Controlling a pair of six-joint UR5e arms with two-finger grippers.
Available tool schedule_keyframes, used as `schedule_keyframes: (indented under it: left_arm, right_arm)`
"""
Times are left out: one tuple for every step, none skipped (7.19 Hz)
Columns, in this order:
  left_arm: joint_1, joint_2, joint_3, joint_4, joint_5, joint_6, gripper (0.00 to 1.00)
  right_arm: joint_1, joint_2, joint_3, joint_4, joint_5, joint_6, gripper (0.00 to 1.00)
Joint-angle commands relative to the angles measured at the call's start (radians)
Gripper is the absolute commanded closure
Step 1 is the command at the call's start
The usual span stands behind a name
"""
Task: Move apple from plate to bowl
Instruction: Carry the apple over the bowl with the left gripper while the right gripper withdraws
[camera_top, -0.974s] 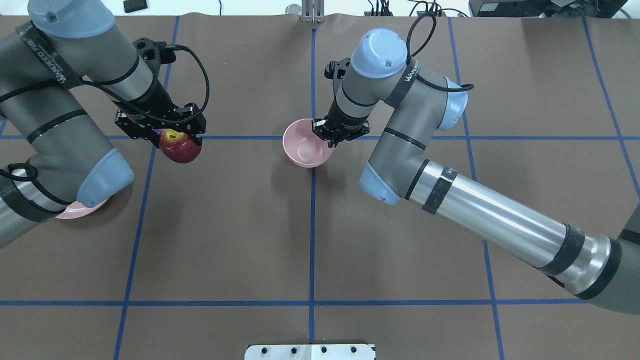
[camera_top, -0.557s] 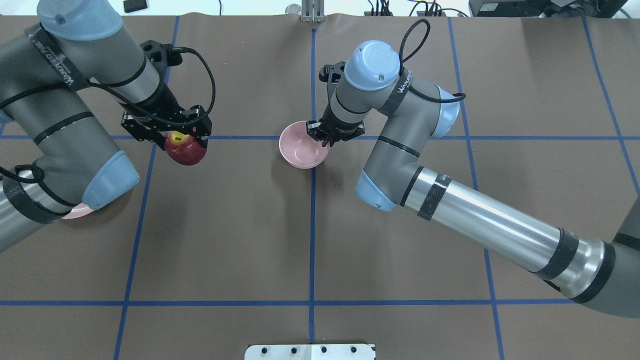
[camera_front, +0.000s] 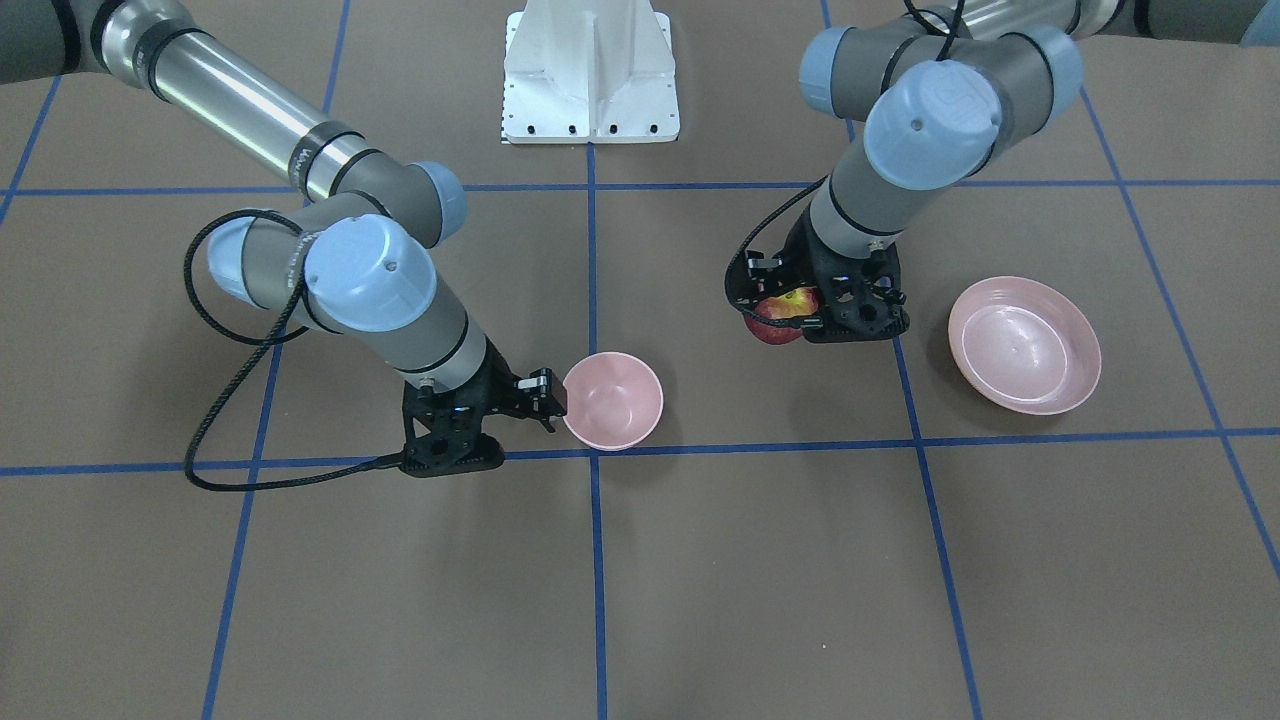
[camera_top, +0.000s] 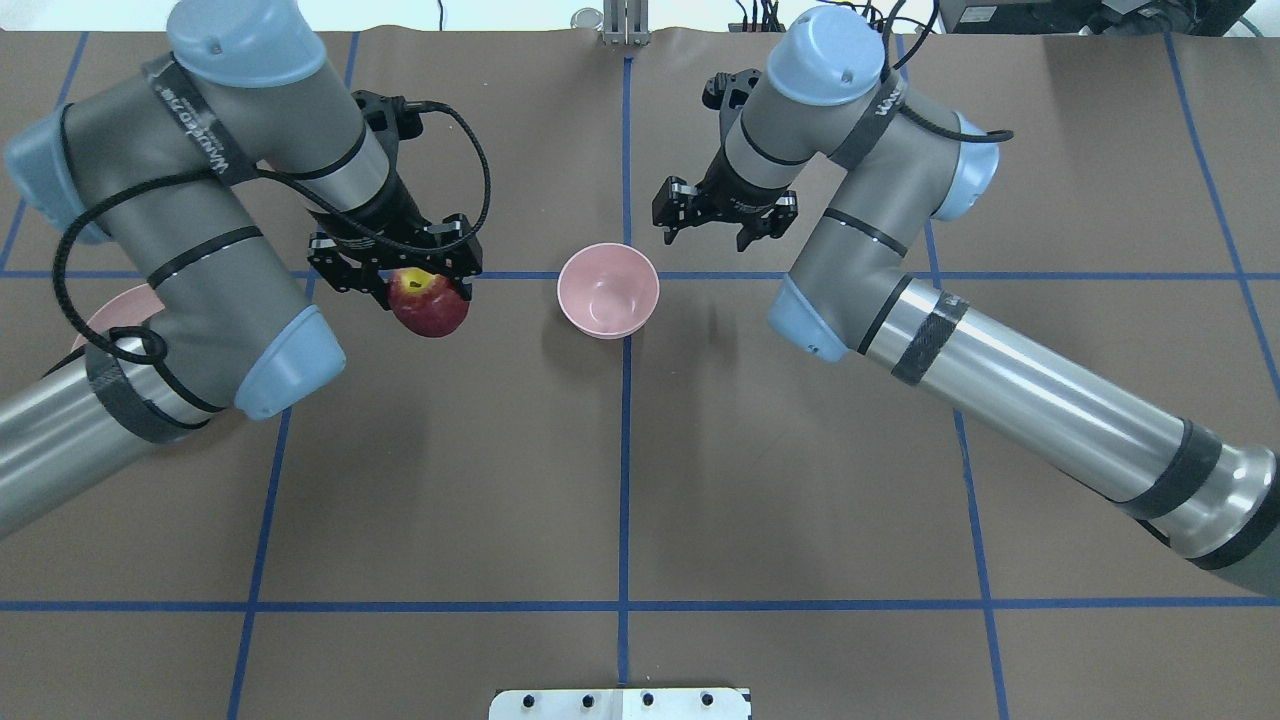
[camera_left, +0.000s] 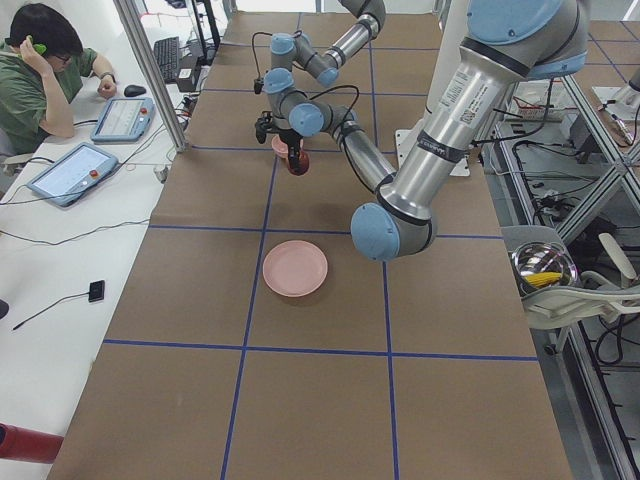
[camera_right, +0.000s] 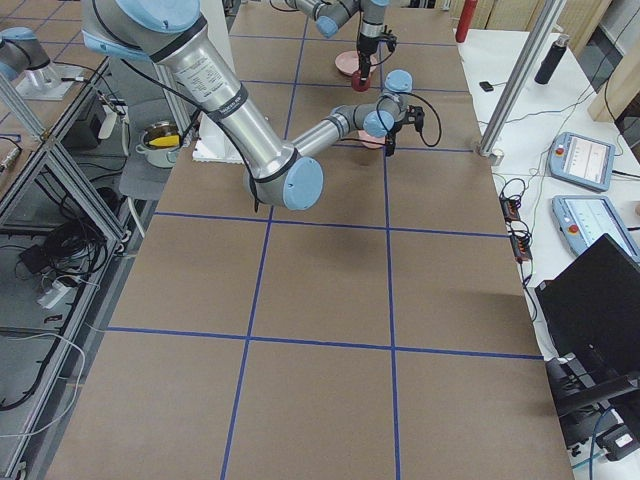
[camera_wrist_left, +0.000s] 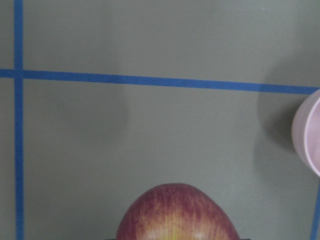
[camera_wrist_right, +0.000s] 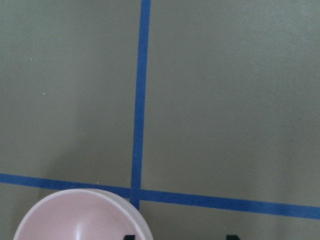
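Note:
My left gripper (camera_top: 425, 290) is shut on the dark-red apple (camera_top: 430, 303) and holds it above the table, left of the small deep pink bowl (camera_top: 607, 290). The apple also shows in the front-facing view (camera_front: 780, 315) and at the bottom of the left wrist view (camera_wrist_left: 177, 212), where the bowl's rim (camera_wrist_left: 310, 132) is at the right edge. The bowl is empty. My right gripper (camera_top: 705, 240) is open and empty, beyond and to the right of the bowl. The wide pink plate (camera_front: 1025, 345) is empty and lies behind my left arm; in the overhead view only its edge (camera_top: 100, 305) shows.
Blue tape lines grid the brown table. The white robot base plate (camera_top: 620, 703) is at the near edge. My right arm's long forearm (camera_top: 1040, 415) crosses the right half. An operator (camera_left: 40, 70) sits at a side desk with tablets.
My left gripper has carried the apple to the right, closer to the bowl. My right gripper has come off the bowl's rim, opened, and moved a little away to the right.

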Motion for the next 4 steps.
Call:
schedule_keyframes:
  left_arm:
    - [0.038,-0.152,0.104,-0.004,0.0,-0.095,1.0]
    - [0.04,-0.208,0.185,-0.045,0.001,-0.099,1.0]
    - [0.046,-0.255,0.292,-0.144,0.006,-0.15,1.0]
    - [0.062,-0.33,0.409,-0.203,0.044,-0.175,1.0]
  right_arm:
    - [0.093,-0.087,0.101,-0.183,0.045,-0.163,0.0]
    - [0.13,-0.119,0.166,-0.335,0.043,-0.273,0.0]
    - [0.167,-0.16,0.222,-0.426,0.045,-0.373,0.0]
    - [0.202,-0.219,0.264,-0.442,0.045,-0.459,0.0]
